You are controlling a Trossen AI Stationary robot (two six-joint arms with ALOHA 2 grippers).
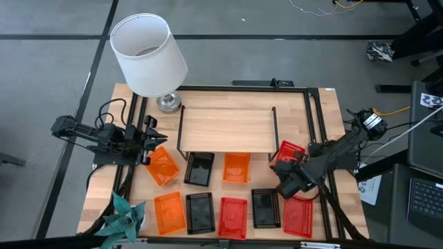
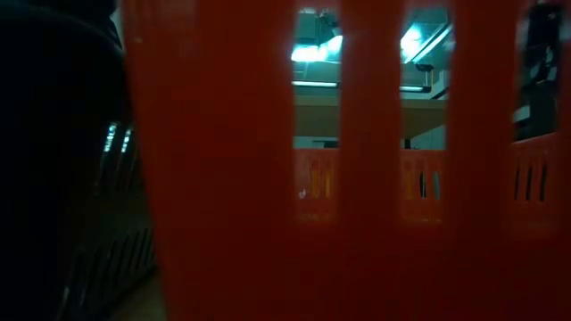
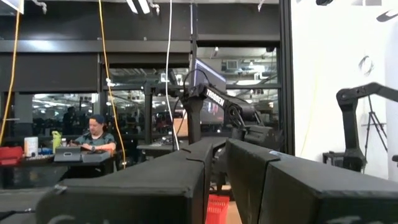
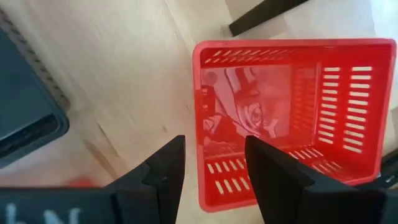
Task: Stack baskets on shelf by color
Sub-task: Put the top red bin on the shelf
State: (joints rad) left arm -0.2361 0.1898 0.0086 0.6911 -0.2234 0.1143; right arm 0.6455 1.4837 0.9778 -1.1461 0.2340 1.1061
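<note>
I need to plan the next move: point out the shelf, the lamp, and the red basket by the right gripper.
shelf [image 1: 225,124]: high view, middle of its bare plank.
lamp [image 1: 147,52]: high view, side of its white shade.
red basket [image 4: 348,93]: right wrist view, slotted side wall.

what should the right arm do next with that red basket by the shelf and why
Probably lower and close on the near wall of the red basket. The right end effector is open above that wall, nothing gripped, and the basket sits beside the shelf, whose top is bare. The left end effector waits by an orange basket.
</note>
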